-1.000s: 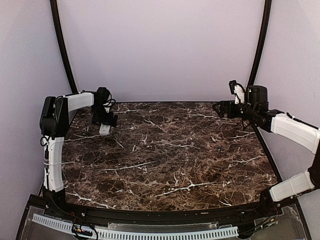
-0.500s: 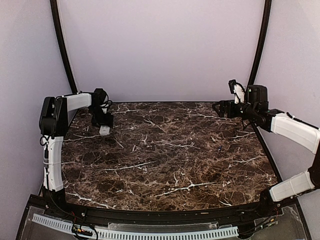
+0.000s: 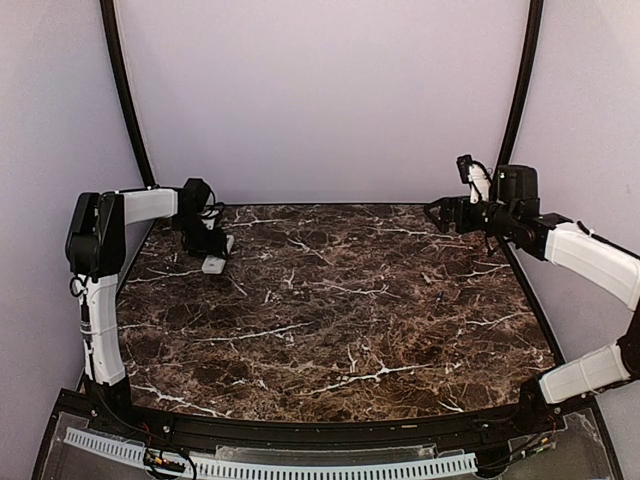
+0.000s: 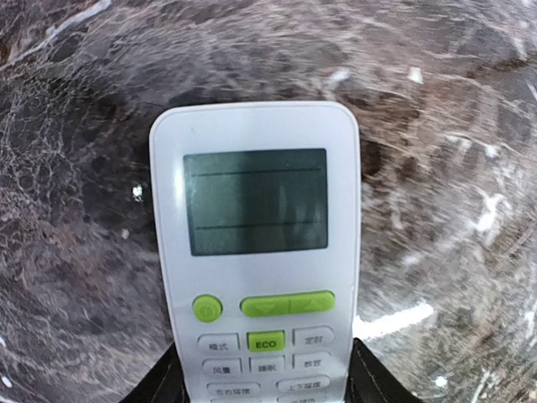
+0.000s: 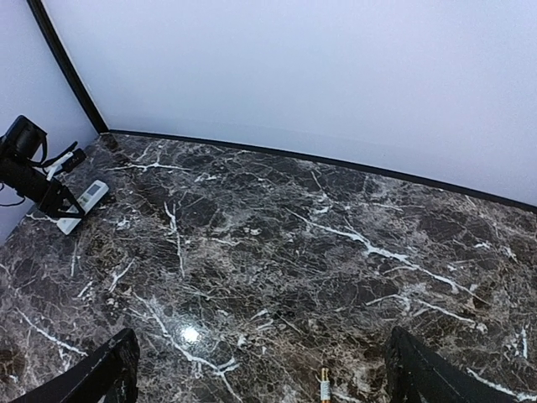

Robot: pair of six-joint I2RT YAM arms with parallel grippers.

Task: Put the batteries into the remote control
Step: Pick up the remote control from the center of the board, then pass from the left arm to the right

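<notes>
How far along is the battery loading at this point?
Done: nothing that shows. The remote control faces up, display showing, at the far left of the table, so its battery bay is hidden. In hand: the left gripper clamps its button end. The right gripper hangs open and empty. Left: loading itself. A small cylinder, possibly a battery, lies loose beneath the right gripper.

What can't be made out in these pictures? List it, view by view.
Top view: the left hand covers part of the remote; its buttons are too small to read.
Left wrist view: the remote's lower end is cut off by the bottom edge; its back faces away.
Right wrist view: a small gold-tipped thing at the bottom edge is too small to name.
</notes>
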